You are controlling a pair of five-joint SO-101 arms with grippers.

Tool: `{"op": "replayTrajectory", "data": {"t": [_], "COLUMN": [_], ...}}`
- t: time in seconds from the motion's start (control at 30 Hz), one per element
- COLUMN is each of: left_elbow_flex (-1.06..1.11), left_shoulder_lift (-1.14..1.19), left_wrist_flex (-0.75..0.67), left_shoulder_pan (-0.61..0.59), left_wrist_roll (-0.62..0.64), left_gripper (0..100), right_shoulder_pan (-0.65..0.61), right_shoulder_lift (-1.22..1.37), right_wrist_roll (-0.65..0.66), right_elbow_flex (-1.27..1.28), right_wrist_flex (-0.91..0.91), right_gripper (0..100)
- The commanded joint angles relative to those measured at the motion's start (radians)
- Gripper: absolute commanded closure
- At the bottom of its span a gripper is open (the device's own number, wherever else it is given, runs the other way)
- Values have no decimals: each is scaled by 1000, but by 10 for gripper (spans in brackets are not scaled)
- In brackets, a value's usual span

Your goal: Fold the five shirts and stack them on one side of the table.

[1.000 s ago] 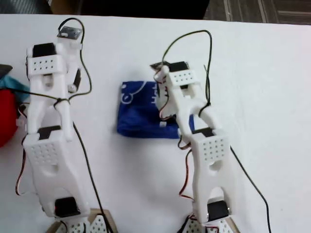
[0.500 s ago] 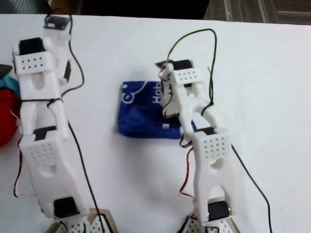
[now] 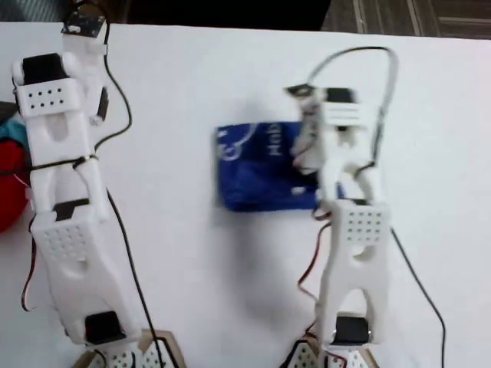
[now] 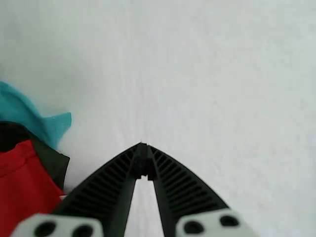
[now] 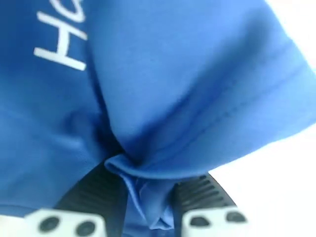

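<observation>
A folded blue shirt (image 3: 261, 165) with white print lies on the white table (image 3: 192, 84) near its middle. My right gripper (image 3: 308, 153) sits at the shirt's right edge, shut on a pinched fold of blue shirt (image 5: 148, 197) cloth. At the table's far left, my left gripper (image 4: 143, 170) is shut with nothing in it, its tips just above bare tabletop. Beside it lie a red shirt (image 4: 22, 187) and a teal shirt (image 4: 29, 116) in a heap; the red shirt (image 3: 9, 184) and teal shirt (image 3: 15, 130) lie at the table's left edge.
A dark garment (image 4: 49, 160) lies between the red and teal cloth. Black cables (image 3: 123, 115) trail from both arms. The table's far edge (image 3: 230, 27) meets a dark floor. Bare tabletop lies on the right and at the back.
My right gripper has dragged the blue shirt to the right across the table. My left arm has swung further left and toward the far edge.
</observation>
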Motion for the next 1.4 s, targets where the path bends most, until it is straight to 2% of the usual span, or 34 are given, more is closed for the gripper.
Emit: {"op": "replayTrajectory", "data": {"t": [0.0,0.2,0.37,1.13,1.37], "left_elbow_flex": [-42,-42,-42,-42,-42], "left_shoulder_lift": [-9,-9,-9,-9,-9], "left_wrist_flex": [11,11,11,12,12], "left_shoulder_pan": [-12,-9,-8,-8,-8], "left_wrist_roll": [-8,-9,-9,-9,-9], "left_gripper": [972,972,972,972,972], "right_shoulder_pan": [142,303,375,467,461], "right_shoulder_lift": [-5,-5,4,39,48], "right_wrist_roll": [86,198,295,353,353], "right_elbow_flex": [-71,-138,-212,-252,-253], "right_wrist_flex": [4,4,-1,-41,-147], "right_gripper": [978,978,978,978,978]}}
